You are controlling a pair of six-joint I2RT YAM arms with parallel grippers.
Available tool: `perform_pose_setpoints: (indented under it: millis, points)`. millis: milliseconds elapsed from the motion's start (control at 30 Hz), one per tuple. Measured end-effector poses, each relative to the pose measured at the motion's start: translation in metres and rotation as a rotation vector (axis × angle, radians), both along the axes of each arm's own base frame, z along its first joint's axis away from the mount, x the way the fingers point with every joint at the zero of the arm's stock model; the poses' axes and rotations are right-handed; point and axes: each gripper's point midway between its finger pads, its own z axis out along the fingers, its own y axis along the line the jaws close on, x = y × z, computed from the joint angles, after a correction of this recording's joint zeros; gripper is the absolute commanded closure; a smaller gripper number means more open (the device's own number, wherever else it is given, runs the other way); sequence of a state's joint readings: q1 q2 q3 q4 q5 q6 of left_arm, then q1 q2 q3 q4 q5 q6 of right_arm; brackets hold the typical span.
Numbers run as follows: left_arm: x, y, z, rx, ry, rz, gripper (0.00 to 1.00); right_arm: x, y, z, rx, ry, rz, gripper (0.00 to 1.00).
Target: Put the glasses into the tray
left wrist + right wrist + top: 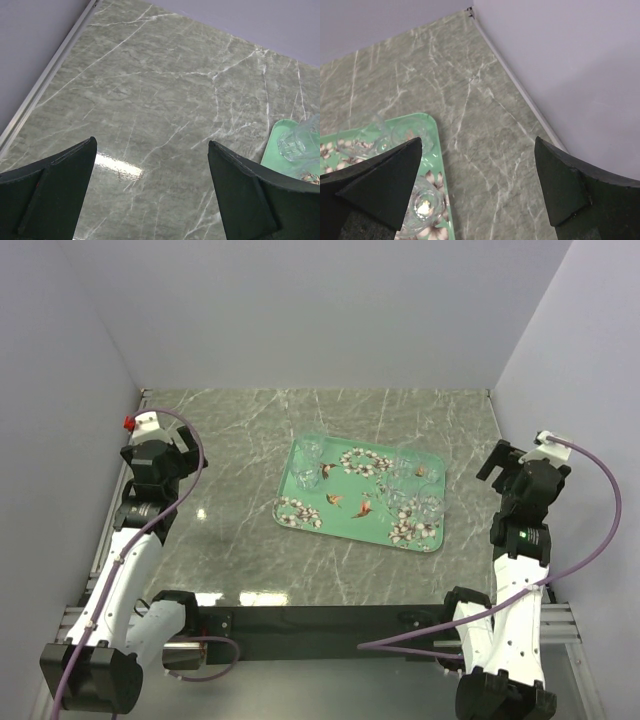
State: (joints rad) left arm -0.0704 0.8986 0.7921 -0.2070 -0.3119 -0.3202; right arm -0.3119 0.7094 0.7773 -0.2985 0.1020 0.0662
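one table (225,475), grey-green marble look, pale walls (320,310) on three sides.

my left gripper (151,143): one. the arm rises from its base at the near left corner, runs up along the left edge and bends at the top. the gripper sits high over the left side of the table, well apart from the tray. fingers (55,185) are spread wide with nothing between them, just bare marble below. the tray's left end and one glass peek in at the right edge of my left wrist view.

one tray (345,525), mint green with blossoms and birds, lies flat mid-table, a bit right of centre and turned slightly.

the glasses (309,453) are all inside the tray and all upright as far as i can see. two stand at its left end. a tight cluster (415,490) stands at its right end. it looks like four, but the clear glass overlaps and i can't be sure. so about six in total. i see none on the marble.

my right gripper (478,141): one. the arm mirrors the left one, up from the near right corner along the right edge. the gripper sits high, just right of the tray's right end, touching nothing. its fingers (380,185) are also spread wide and empty. the tray corner with a few glasses shows under the left finger.
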Motion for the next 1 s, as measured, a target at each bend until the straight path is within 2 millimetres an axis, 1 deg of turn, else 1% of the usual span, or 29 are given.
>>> perform_pose_setpoints:
  millis: [100, 367, 533, 700, 933, 1000]
  points:
    - [0.000, 0.000, 0.000, 0.001, 0.000, 0.002, 0.00, -0.001, -0.003, 0.001, -0.001, -0.007, -0.020, 0.01]
    - [0.000, 0.001, 0.000, 0.006, 0.000, 0.008, 0.01, -0.003, -0.009, -0.004, 0.000, -0.001, -0.058, 0.01]
    - [0.001, -0.004, 0.001, 0.009, -0.005, -0.010, 0.00, -0.004, -0.011, -0.005, -0.002, 0.003, -0.074, 0.01]
    - [0.002, -0.011, -0.002, 0.011, -0.006, -0.037, 0.01, -0.004, -0.011, -0.004, 0.000, -0.001, -0.077, 0.01]
    - [0.000, -0.011, -0.004, 0.029, -0.016, -0.049, 0.00, -0.007, -0.010, 0.000, -0.005, -0.016, -0.075, 0.02]
    - [-0.002, -0.011, -0.003, 0.035, -0.022, -0.054, 0.01, -0.007, -0.010, 0.000, -0.004, -0.016, -0.075, 0.00]
